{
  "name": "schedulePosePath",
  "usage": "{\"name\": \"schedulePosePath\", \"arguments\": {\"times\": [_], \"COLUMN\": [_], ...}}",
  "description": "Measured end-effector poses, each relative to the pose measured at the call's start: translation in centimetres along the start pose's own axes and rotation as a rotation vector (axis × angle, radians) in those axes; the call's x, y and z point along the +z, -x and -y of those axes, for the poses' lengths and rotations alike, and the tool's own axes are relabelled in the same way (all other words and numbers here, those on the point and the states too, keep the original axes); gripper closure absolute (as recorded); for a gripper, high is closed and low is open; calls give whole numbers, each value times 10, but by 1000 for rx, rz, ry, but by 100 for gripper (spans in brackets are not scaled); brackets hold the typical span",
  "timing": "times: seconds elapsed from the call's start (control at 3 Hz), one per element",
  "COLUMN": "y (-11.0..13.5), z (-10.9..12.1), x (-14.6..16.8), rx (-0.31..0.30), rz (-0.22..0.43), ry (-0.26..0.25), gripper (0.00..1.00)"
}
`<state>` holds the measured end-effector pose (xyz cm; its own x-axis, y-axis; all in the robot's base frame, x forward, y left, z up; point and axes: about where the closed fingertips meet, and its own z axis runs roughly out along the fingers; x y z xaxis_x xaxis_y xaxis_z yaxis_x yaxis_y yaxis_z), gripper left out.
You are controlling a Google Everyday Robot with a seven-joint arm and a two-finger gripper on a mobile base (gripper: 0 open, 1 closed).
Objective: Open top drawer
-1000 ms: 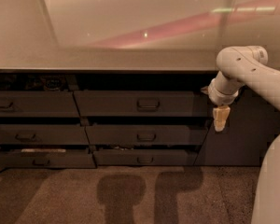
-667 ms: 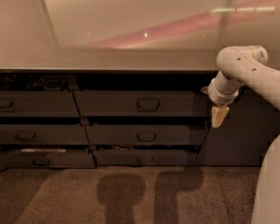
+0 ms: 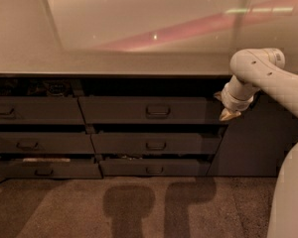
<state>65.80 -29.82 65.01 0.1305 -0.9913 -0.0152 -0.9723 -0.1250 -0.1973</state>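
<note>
gripper point(image 3: 228, 115) beside right end of wide dark grey top drawer point(image 3: 114, 111) | its small loop handle point(image 3: 158, 111) lies leftward, level | gripper state: partly open, closing

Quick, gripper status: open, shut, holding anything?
Gripper: partly open and closing. It is by the right end of the top drawer, well right of its handle.
</note>
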Motion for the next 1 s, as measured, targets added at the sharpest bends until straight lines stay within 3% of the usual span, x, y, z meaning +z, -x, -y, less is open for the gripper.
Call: {"name": "schedulePosePath", "arguments": {"times": [0.33,0.67,1.0], "y": [0,0,0], "z": [0,0,0], "x": [0,0,0], "rx": [0,0,-2], "rz": [0,0,-1], "ry": [0,0,1], "gripper": [89,100,100]}}
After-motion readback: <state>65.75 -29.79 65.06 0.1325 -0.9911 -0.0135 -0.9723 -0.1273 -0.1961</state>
